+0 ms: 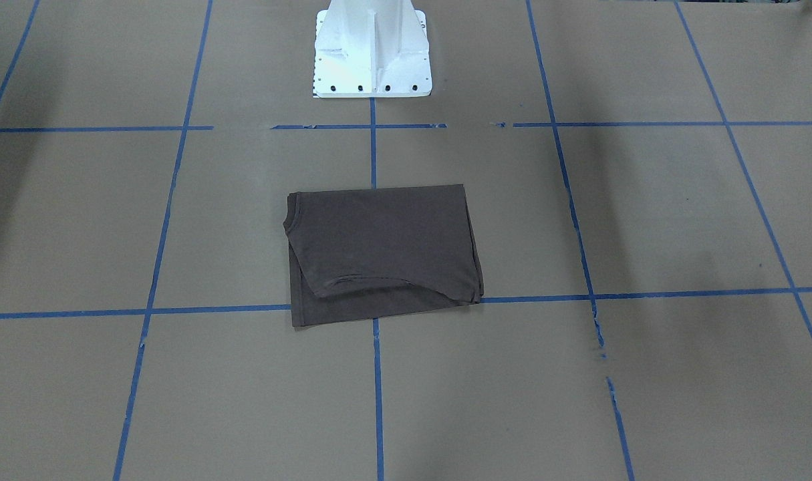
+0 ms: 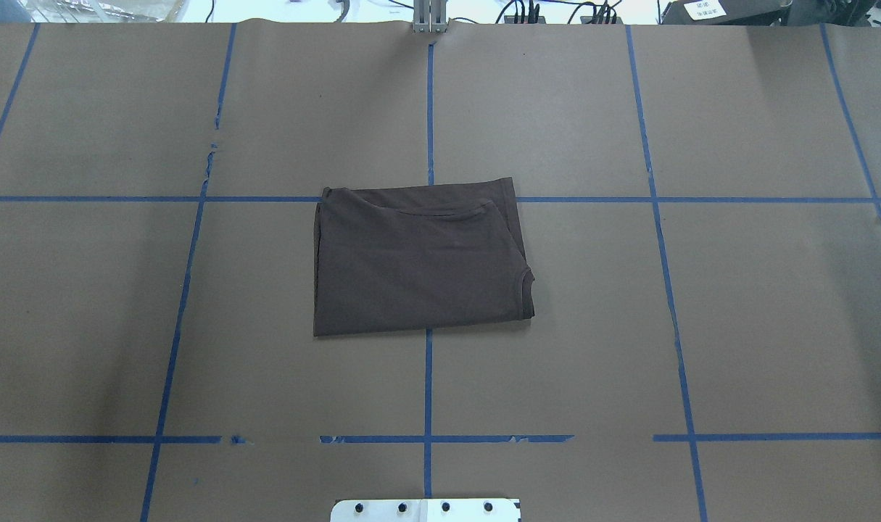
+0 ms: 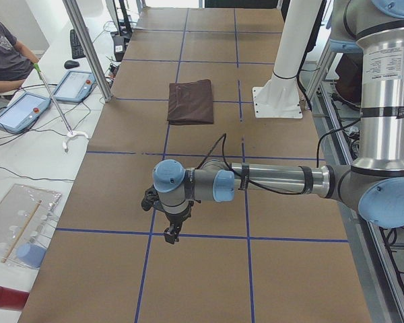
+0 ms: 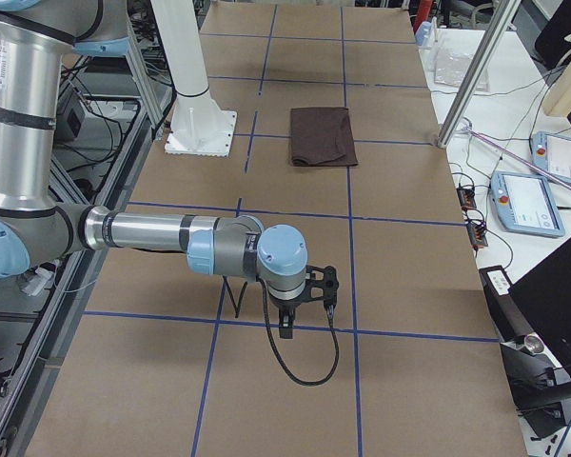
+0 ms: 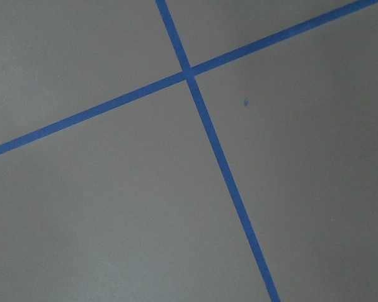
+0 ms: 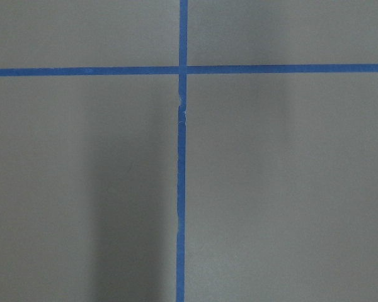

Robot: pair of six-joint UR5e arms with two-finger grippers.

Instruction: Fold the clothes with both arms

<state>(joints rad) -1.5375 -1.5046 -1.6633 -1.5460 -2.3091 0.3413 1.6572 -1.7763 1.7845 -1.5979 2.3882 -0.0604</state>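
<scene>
The dark brown-grey T-shirt lies folded into a flat rectangle at the middle of the table, collar at its right edge in the overhead view. It also shows in the front-facing view, the left side view and the right side view. My left gripper hangs above the table far from the shirt, at the table's left end. My right gripper hangs above the table's right end, also far from the shirt. Neither shows in the overhead or front view. I cannot tell whether they are open or shut. The wrist views show only paper and tape.
The table is covered in brown paper with a blue tape grid. The white pedestal stands behind the shirt. A person sits by the teach pendants beside the table. Aluminium posts stand at the table's far edge.
</scene>
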